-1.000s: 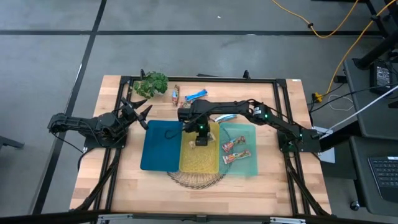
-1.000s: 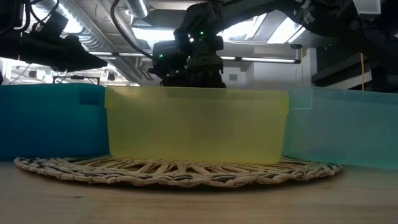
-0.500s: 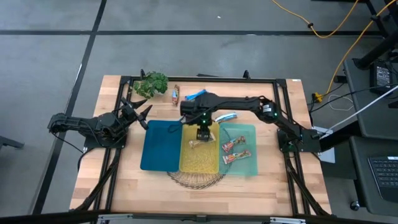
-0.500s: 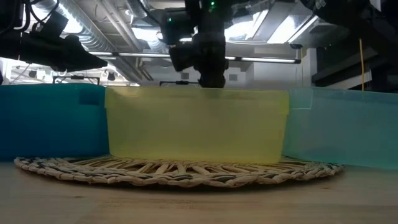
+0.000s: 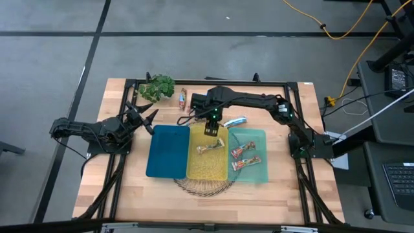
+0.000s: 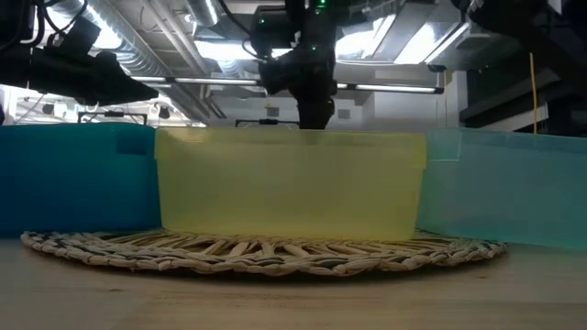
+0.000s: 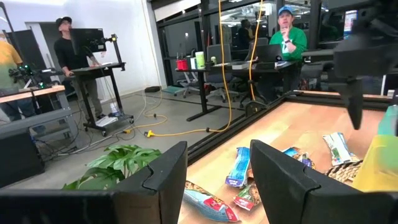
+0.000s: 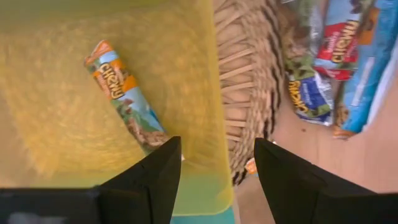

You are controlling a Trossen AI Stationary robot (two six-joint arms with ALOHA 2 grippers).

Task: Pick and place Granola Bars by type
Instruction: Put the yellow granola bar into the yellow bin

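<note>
One granola bar (image 8: 127,102) with an orange-and-blue wrapper lies flat on the floor of the yellow bin (image 5: 207,169), also seen as the bar (image 5: 208,149) from above. My right gripper (image 5: 211,127) hangs open above the bin's far end, pointing down, clear of the bar; it is the gripper (image 6: 312,105) over the yellow wall in the low view. Two red-brown bars (image 5: 243,157) lie in the pale teal bin (image 5: 260,139). Loose bars (image 5: 183,98) (image 5: 236,121) rest on the table behind the bins. My left gripper (image 5: 149,119) waits open at the table's left.
A dark blue bin (image 5: 167,150) stands left of the yellow one; all three bins sit on a woven mat (image 5: 204,186). A green plant (image 5: 158,86) stands at the far left. A black frame (image 5: 284,84) rims the table. People stand at desks beyond the table.
My right gripper has risen out of the yellow bin and drawn back toward the table's far edge, turning a little. The bar it stood over a second ago now lies uncovered on the bin's floor.
</note>
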